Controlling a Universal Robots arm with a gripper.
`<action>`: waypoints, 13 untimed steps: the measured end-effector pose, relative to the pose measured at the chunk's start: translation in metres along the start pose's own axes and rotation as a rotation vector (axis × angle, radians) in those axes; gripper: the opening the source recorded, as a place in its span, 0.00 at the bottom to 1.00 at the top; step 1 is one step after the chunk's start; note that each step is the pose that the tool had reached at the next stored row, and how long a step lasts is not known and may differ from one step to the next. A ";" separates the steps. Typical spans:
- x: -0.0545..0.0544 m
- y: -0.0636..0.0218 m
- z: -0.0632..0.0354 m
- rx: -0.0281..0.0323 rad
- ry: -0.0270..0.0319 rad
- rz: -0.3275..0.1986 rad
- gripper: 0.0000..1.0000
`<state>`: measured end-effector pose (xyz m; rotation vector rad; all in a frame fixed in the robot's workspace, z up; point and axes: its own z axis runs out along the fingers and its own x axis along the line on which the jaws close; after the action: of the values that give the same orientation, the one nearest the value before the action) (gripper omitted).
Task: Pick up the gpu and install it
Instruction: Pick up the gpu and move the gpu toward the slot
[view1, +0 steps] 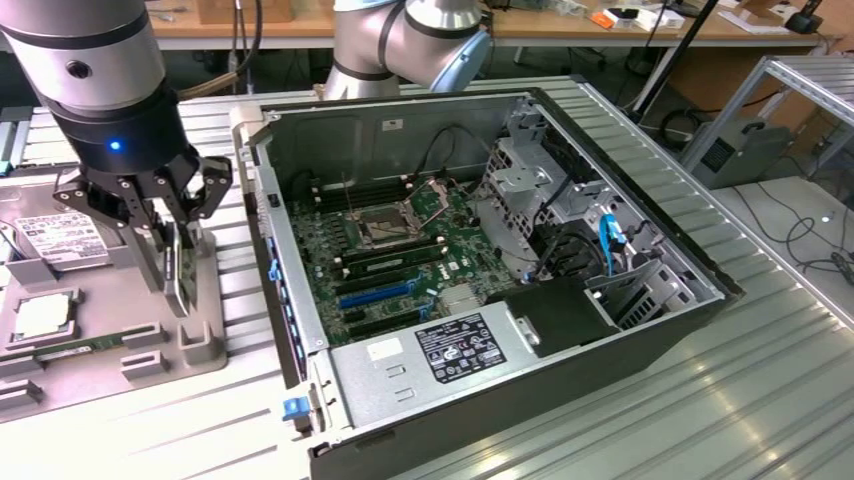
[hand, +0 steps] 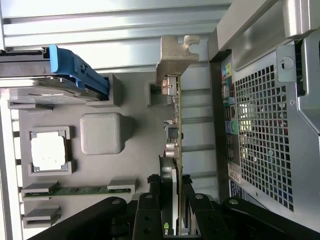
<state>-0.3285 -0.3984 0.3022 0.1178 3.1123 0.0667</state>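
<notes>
A ribbed silver metal worktop (view1: 747, 400) carries everything. On the exterior view's left lies a flat grey moulded parts tray (view1: 80, 365) holding a silver boxy hard drive with a white label (view1: 54, 240) and a square silver processor chip (view1: 40, 315). Just right of those, the black-fingered tool (view1: 163, 225) is clenched on the thin green-and-black gpu card (view1: 180, 275), which stands upright on edge at the tray. Further right sits the open black-and-grey computer case (view1: 534, 420), its green motherboard (view1: 400, 250) exposed.

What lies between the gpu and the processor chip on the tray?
The wrist view shows a raised gray block between gpu and processor chip.
</notes>
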 end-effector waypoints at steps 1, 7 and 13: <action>0.000 0.0000 -0.0010 0.0001 0.0001 0.000 0.27; 0.000 0.0002 -0.0038 0.0000 0.0000 0.000 0.27; 0.000 0.0004 -0.0088 0.0000 0.0000 0.000 0.27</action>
<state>-0.3285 -0.3984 0.3110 0.1179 3.1123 0.0666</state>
